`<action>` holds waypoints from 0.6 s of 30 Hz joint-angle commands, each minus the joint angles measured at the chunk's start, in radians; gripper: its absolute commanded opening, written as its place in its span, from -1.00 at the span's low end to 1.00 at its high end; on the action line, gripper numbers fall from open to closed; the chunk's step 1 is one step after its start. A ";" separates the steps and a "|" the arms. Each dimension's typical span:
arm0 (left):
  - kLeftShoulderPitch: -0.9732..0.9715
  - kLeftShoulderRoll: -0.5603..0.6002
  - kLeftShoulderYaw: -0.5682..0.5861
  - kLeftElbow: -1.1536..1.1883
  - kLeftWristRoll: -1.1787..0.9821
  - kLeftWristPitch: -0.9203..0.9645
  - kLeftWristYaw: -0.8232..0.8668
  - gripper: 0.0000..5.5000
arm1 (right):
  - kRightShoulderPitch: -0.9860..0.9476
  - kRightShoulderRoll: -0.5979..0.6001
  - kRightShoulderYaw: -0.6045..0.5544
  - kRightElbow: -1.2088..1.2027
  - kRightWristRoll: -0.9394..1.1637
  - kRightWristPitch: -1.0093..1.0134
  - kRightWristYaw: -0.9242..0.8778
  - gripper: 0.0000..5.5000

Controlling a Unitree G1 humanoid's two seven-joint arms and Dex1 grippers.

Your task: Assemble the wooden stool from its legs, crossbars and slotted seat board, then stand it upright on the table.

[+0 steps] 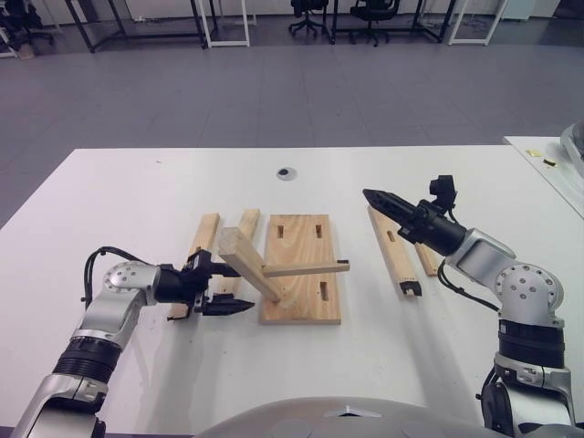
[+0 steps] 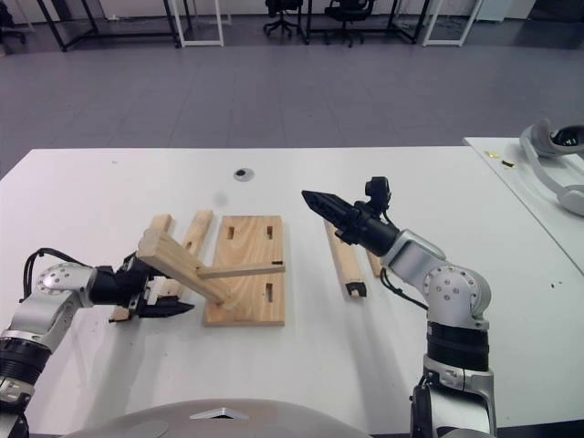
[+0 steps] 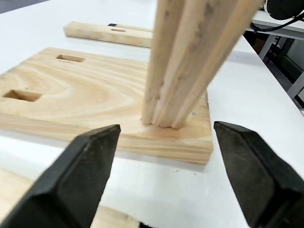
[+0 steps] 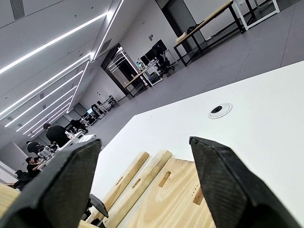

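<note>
The slotted seat board [image 1: 306,274] lies flat on the white table [image 1: 137,192]. One leg [image 1: 251,265] leans out of a slot at the board's near left, and a crossbar [image 1: 310,267] runs from it to the right. My left gripper [image 1: 224,287] is open just left of the board, low over the table. In the left wrist view the leg [image 3: 190,57] rises from the board [image 3: 85,90] just beyond the fingertips, untouched. My right gripper [image 1: 383,201] hovers open and empty above the table right of the board; its wrist view shows the fingers [image 4: 61,190] spread wide.
Two loose legs [image 1: 205,235] [image 1: 245,226] lie side by side left of the board, behind my left gripper. Two more wooden pieces [image 1: 392,248] [image 1: 425,260] lie on the right under my right arm. A cable hole [image 1: 287,172] sits farther back. A second table [image 2: 547,192] stands at right.
</note>
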 commanded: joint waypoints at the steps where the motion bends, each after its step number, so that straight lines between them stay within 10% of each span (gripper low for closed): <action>1: -0.048 0.055 0.057 -0.027 0.029 0.042 0.048 0.58 | -0.007 -0.007 -0.011 -0.023 0.000 -0.001 -0.013 0.26; 18: 0.136 -0.082 -0.037 -0.281 0.331 0.582 0.733 0.67 | -0.015 0.006 -0.011 -0.006 -0.013 -0.007 -0.059 0.26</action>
